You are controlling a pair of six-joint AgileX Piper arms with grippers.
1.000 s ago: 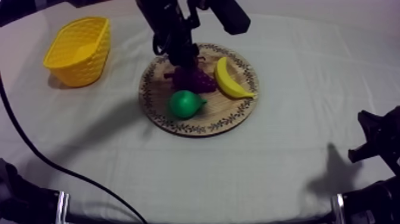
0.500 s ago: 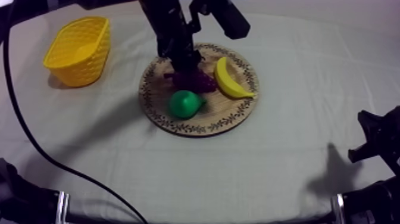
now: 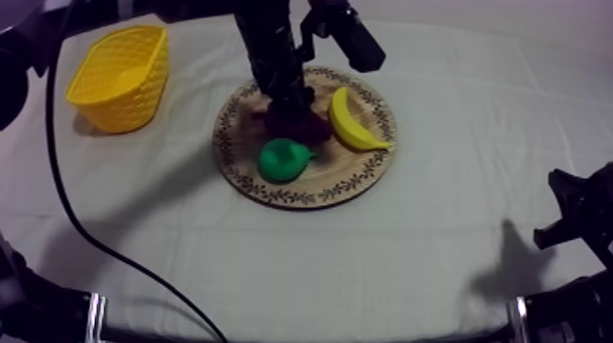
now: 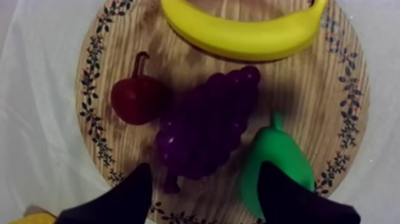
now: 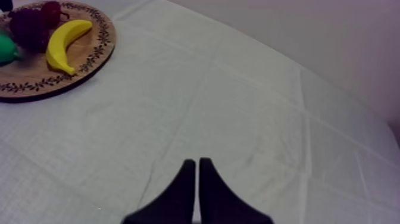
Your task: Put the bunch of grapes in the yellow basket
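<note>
The purple bunch of grapes (image 4: 205,125) lies in the middle of the round wooden board (image 4: 104,149), between a small red fruit (image 4: 137,98) and a green pear (image 4: 277,170), with a banana (image 4: 244,33) beyond it. My left gripper (image 4: 205,196) hangs open just above the grapes, one finger on either side of the stem end, touching nothing. From above, my left gripper (image 3: 294,117) hides most of the grapes (image 3: 315,129). The yellow basket (image 3: 119,77) stands at the far left, apart from the board (image 3: 301,196). My right gripper (image 5: 195,162) is shut on nothing over bare cloth.
On the board the pear (image 3: 283,160) lies at the near side and the banana (image 3: 351,123) at the right. My right arm (image 3: 575,214) rests low at the right edge. Open cloth stretches between board and basket.
My left arm has shifted slightly right and down over the grapes, covering more of them. The fruit, the basket and the right arm have not moved.
</note>
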